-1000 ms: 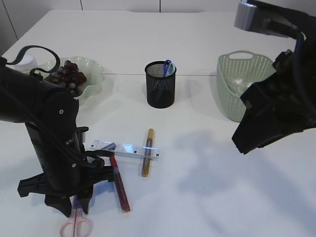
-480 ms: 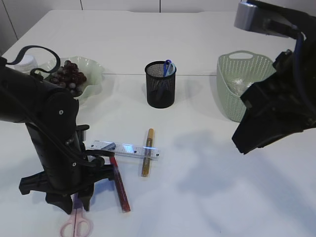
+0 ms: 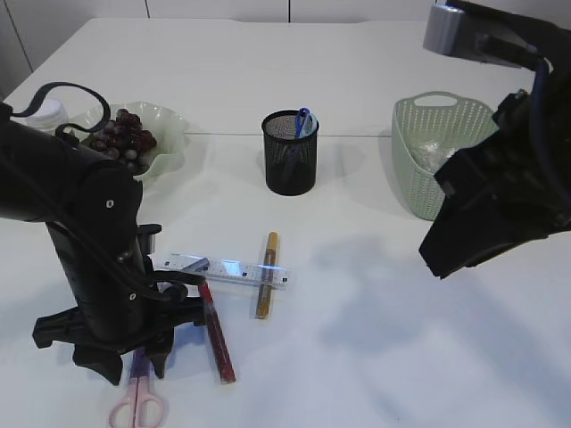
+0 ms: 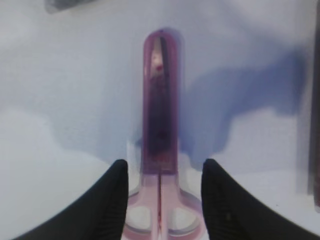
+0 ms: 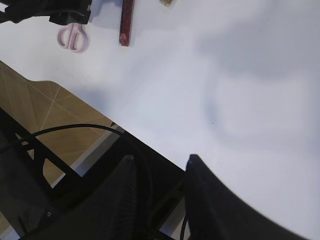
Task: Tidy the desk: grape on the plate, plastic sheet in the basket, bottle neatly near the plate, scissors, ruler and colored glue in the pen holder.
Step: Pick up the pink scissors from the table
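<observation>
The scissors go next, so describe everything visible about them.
The scissors are small, with pale pink translucent plastic handle loops and closed blades inside a purplish see-through sheath. They lie flat on the white table near its front edge, loops toward the edge, beside the red glue stick. The left gripper hangs over them, fingers either side of the handles, jaws apart, not gripping.

A: Was there room around the black mesh pen holder [image 3: 290, 152]?

B: Yes. Bare white table [image 3: 375, 303] lay in front of it and to its right, up to the pale green plastic basket [image 3: 434, 153].

A: And what blocked the way?

B: In front and to the left of the holder lay the clear plastic ruler [image 3: 227, 269], crossed by the gold glue stick [image 3: 266, 275], with the red glitter glue stick [image 3: 217, 332] just beside them. Further left, the bulky black left arm [image 3: 94, 259] stood over the pink-handled scissors [image 3: 136, 403].
</observation>
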Action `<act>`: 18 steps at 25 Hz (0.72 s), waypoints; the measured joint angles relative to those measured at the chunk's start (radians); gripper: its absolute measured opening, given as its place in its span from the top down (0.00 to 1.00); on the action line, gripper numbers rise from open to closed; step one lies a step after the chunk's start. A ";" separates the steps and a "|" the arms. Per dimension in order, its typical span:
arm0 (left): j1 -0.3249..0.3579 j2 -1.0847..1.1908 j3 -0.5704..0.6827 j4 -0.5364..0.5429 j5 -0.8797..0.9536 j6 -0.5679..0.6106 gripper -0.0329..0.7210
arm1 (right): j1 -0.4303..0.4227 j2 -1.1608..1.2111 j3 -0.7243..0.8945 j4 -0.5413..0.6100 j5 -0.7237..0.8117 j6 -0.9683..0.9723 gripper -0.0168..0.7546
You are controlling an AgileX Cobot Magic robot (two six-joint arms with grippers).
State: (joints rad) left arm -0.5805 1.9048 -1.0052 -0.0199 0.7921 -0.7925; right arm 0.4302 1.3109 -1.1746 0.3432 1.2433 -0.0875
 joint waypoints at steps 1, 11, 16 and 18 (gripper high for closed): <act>0.000 0.000 0.000 0.002 0.000 0.000 0.49 | 0.000 0.000 0.000 0.000 0.000 0.000 0.62; 0.000 0.000 0.000 0.004 0.004 0.000 0.49 | 0.000 0.000 0.000 0.000 0.000 0.000 0.62; 0.000 0.000 0.000 0.003 0.004 -0.004 0.50 | 0.000 0.000 0.000 0.000 0.000 0.000 0.62; 0.000 0.000 0.000 0.000 0.004 -0.006 0.50 | 0.000 0.000 0.000 0.000 0.000 0.000 0.62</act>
State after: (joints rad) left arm -0.5805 1.9048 -1.0052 -0.0198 0.7963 -0.7981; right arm 0.4302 1.3109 -1.1746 0.3432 1.2433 -0.0875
